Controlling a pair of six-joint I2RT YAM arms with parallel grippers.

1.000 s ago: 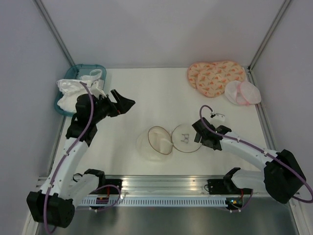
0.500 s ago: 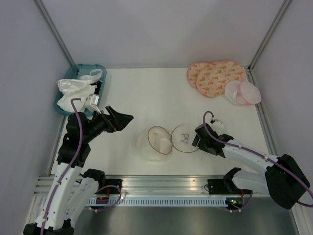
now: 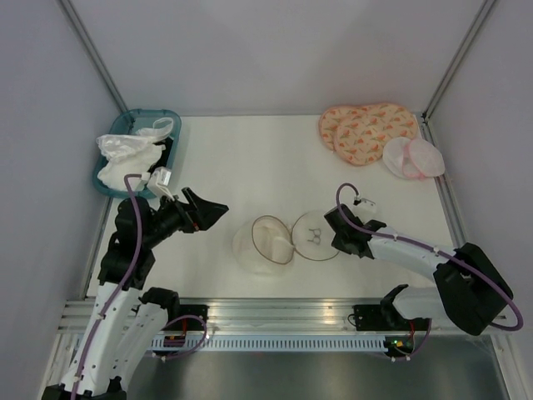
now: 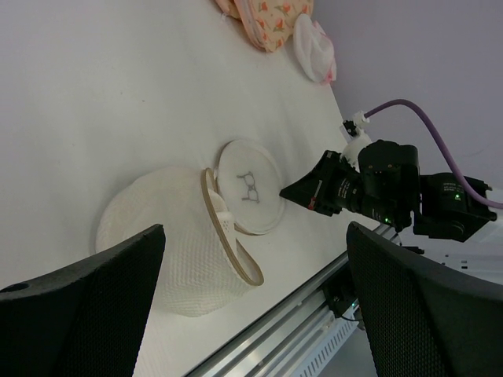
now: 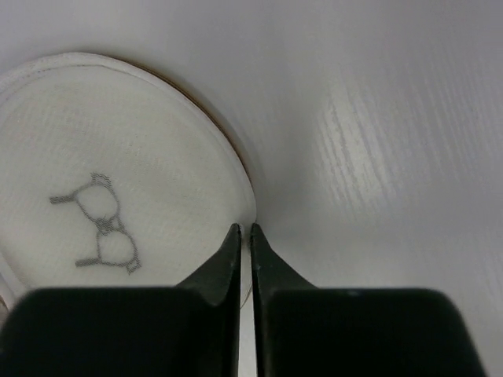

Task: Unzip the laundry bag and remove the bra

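Note:
The laundry bag [image 3: 262,243] lies unzipped near the table's front, a cream mesh dome with a tan rim. Its round lid [image 3: 315,236] with the black bra icon [image 5: 100,224] lies flat to the right. My right gripper [image 3: 336,229] is shut, and the lid's right edge [image 5: 245,196] runs in between its tips [image 5: 245,229]. My left gripper [image 3: 208,204] hovers wide open left of the bag and holds nothing; the left wrist view shows the dome [image 4: 169,239] between its fingers [image 4: 78,314]. White fabric [image 3: 125,154] with a strap-like loop lies in a teal tray; which part is the bra I cannot tell.
The teal tray [image 3: 171,117] stands at the far left beside the wall. A pink-orange patterned double pad [image 3: 365,129] and a pale pink mesh pair [image 3: 412,157] lie at the far right. A metal rail [image 3: 275,312] runs along the near edge.
My right gripper has closed at the lid's right edge. My left arm has drawn back from the tray toward the near left, still open.

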